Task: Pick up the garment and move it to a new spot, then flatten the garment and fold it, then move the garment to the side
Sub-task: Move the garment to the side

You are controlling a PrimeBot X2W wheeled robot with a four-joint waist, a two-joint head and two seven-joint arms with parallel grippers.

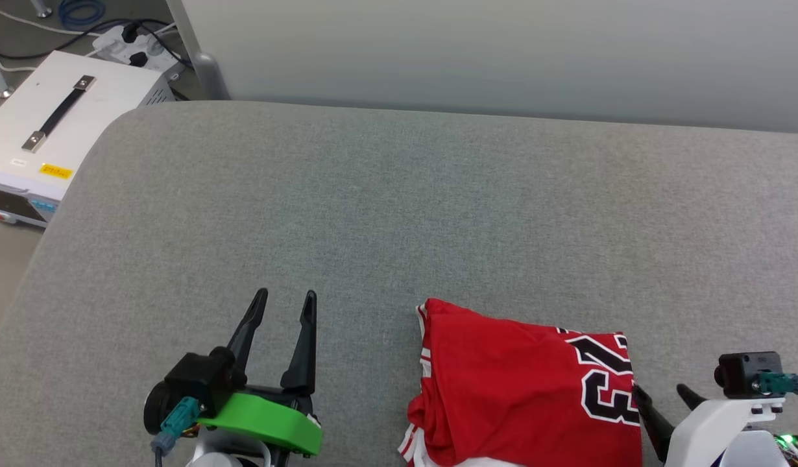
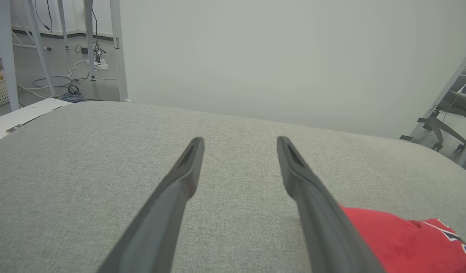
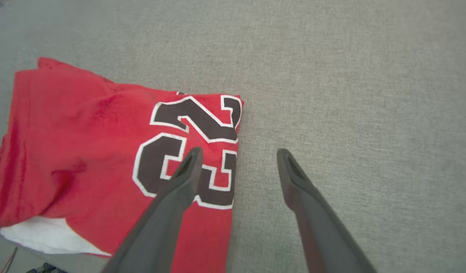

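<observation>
The garment (image 1: 522, 383) is a red shirt with black-and-white numerals, lying folded into a compact block at the near right of the grey padded surface (image 1: 399, 214). White cloth peeks out at its near edge (image 3: 39, 237). My left gripper (image 1: 287, 297) stands open over bare fabric to the left of the garment, nothing between its fingers. In the left wrist view the garment (image 2: 403, 242) shows at the lower right. My right gripper (image 1: 658, 390) is open just off the garment's right edge; in the right wrist view its left finger (image 3: 187, 170) hangs over the numerals (image 3: 187, 148).
A white box (image 1: 48, 123) with a black handle stands off the surface's far left corner, beside a power strip and cables (image 1: 133, 42). A pale wall panel (image 1: 503, 52) runs along the far edge. Metal frame legs (image 2: 89, 45) stand on the floor at left.
</observation>
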